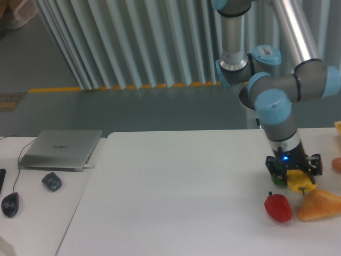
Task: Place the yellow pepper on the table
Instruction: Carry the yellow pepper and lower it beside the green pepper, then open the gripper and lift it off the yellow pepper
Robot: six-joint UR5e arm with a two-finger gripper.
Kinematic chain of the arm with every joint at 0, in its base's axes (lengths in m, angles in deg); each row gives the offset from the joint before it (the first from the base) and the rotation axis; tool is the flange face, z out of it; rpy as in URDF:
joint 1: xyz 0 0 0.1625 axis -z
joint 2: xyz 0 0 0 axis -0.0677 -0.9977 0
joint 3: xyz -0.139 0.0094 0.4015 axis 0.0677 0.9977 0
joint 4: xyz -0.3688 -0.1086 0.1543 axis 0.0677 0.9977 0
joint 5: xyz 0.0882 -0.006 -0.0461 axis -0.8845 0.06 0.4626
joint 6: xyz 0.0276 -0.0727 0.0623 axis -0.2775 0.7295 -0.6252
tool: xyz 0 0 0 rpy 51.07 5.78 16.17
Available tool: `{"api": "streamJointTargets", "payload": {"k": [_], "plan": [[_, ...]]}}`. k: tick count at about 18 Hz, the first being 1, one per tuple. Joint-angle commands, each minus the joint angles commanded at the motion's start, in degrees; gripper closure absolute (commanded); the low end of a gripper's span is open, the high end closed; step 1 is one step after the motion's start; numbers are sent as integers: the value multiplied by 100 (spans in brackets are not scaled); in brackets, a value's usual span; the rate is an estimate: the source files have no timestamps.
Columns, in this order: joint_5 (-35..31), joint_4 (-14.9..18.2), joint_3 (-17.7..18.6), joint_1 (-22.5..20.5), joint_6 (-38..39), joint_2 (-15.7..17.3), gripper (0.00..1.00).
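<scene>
Over on the left I've got the small side desk (37,213) with a closed silver laptop (61,149), a dark mouse (9,204) and another small dark gadget (51,181) near it. The big white table (176,197) fills the middle. On the right side the gripper (296,180) has its jaws clamped on the yellow pepper (298,181), which is right in front of the green pepper (275,180), mostly hidden behind it. I can't tell if the yellow one touches the tabletop. Just nearer: a red pepper (278,207) and an orange-yellow bread-like wedge (319,206).
</scene>
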Motion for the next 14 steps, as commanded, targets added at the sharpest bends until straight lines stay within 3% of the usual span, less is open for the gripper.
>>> {"api": "streamJointTargets", "payload": {"k": [1,2,3,8,12,14], "plan": [[-9,0,-35,0,0,-35,48],[-9,0,-44,0,-17,-35,18],[-17,-9,-61,0,-26,-35,0],[52,17,-412,-9,-70,-18,0],[483,17,-772,-44,-201,79,0],[894,79,-1132,-140,-683,70,0]]}}
